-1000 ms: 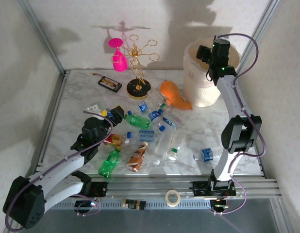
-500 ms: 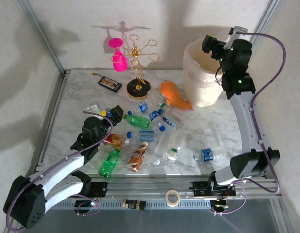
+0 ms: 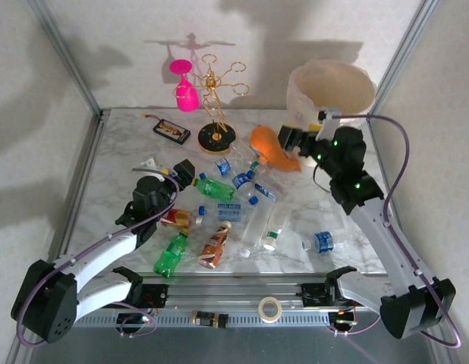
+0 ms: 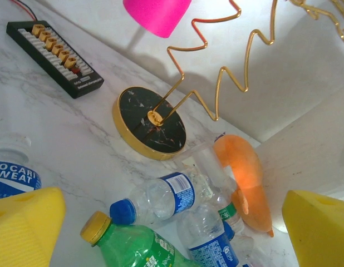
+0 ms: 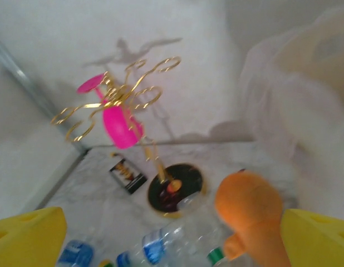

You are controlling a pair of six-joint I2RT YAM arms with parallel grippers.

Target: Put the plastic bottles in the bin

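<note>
**Bottles down on the marble, both grippers wide and empty**

Looking down on the plastic bottles (image 3: 216, 189) strewn flat across the middle of the table (image 3: 121, 152), with 1 clear straggler (image 3: 320, 242) off at 4 o'clock; spotting the bin (image 3: 314, 98) upright in the 1 o'clock corner. Judging them empty: light, thin-walled, giving under a squeeze, slick and round, so likely to roll or squirt out; best taken across the belly at the label, jaws square to the long axis, never by the cap. Finding the left gripper (image 3: 168, 170) spread wide and empty at 9 o'clock of the pile, with a green bottle (image 4: 133, 247) just below its yellow pads (image 4: 24, 222) in the wrist view. Finding the right gripper (image 3: 289, 140) spread wide too, holding nothing, beside the orange fish toy (image 3: 269, 148). Compared with 1 second back: right arm down from above the bin's mouth to 7 o'clock of it, jaws wider; left arm nudged slightly; bottles unmoved.
</note>
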